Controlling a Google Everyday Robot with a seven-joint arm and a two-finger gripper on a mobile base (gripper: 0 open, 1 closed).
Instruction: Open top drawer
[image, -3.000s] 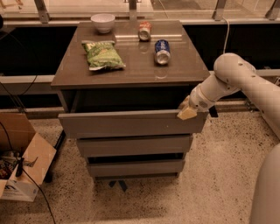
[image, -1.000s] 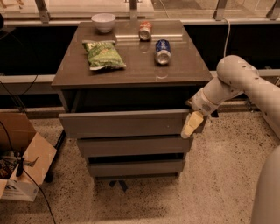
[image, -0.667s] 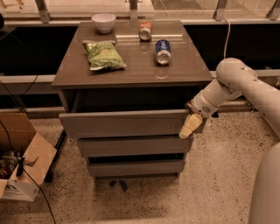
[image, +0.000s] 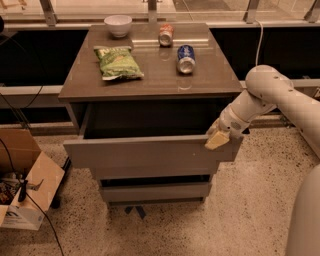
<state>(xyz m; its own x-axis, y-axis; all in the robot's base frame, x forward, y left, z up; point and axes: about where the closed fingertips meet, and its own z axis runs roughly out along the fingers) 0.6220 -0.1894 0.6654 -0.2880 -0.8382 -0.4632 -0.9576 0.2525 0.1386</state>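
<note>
The top drawer (image: 145, 154) is the widest of the three grey-brown fronts under the cabinet top and stands pulled out part way. Its dark inside shows behind the flat front panel. My gripper (image: 217, 139) is at the right end of the drawer front's upper edge, touching it. The white arm reaches in from the right. The medium drawer front (image: 155, 172) and the narrowest drawer front (image: 155, 191) sit further back below it.
On the cabinet top (image: 150, 82) are a white bowl (image: 118, 24), a green chip bag (image: 118, 62), a red can (image: 165, 35) and a blue can (image: 185, 58), both lying down. An open cardboard box (image: 25, 192) and cables lie on the floor at left.
The gripper moved out with the drawer, still at the right end of its upper edge. The top drawer front now stands further out toward the camera.
</note>
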